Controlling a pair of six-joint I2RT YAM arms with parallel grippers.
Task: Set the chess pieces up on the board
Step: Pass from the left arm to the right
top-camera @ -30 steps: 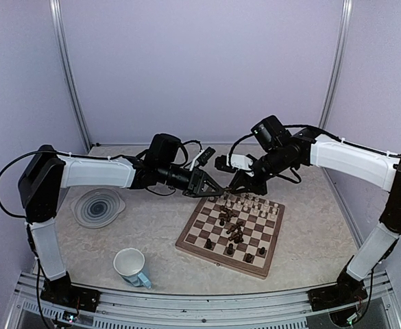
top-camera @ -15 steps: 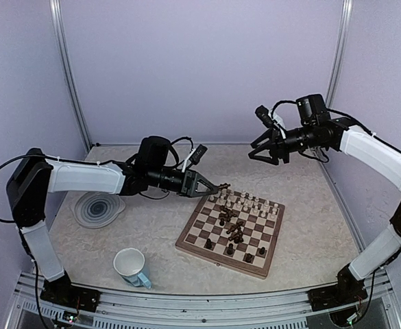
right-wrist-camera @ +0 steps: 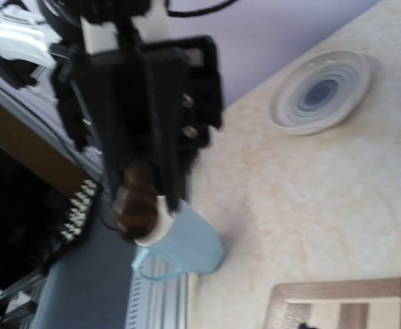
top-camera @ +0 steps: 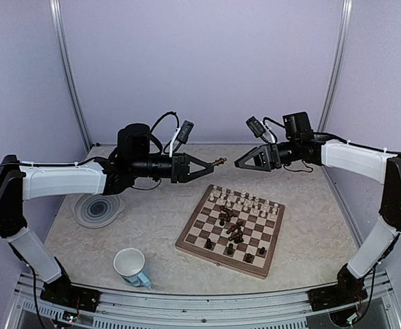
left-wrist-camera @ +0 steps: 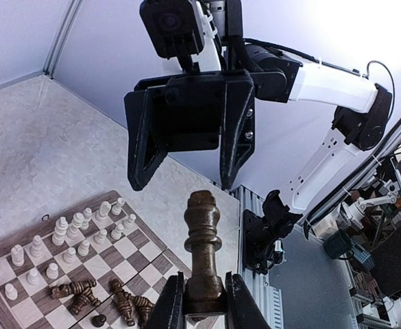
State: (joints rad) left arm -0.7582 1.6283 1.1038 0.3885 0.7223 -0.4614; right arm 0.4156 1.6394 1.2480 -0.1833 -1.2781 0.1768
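Note:
A dark brown chess piece is held sideways between my left gripper's jaws, which are shut on its base. In the top view that gripper hangs above the table, left of the board's far corner, with the piece pointing right. My right gripper faces it from the right, a short gap away, open and empty; it shows as wide black fingers in the left wrist view. The board carries cream pieces in its far rows, dark ones toppled at mid-board, and a few upright near the front.
A round grey swirl plate lies left of the board. A pale blue mug stands near the front left edge, also in the blurred right wrist view. Purple walls enclose the back and sides.
My left gripper lifted from the board's far corner up and leftward, keeping the dark piece. My right gripper rose from the board's far rows, opened, and now faces the left one.

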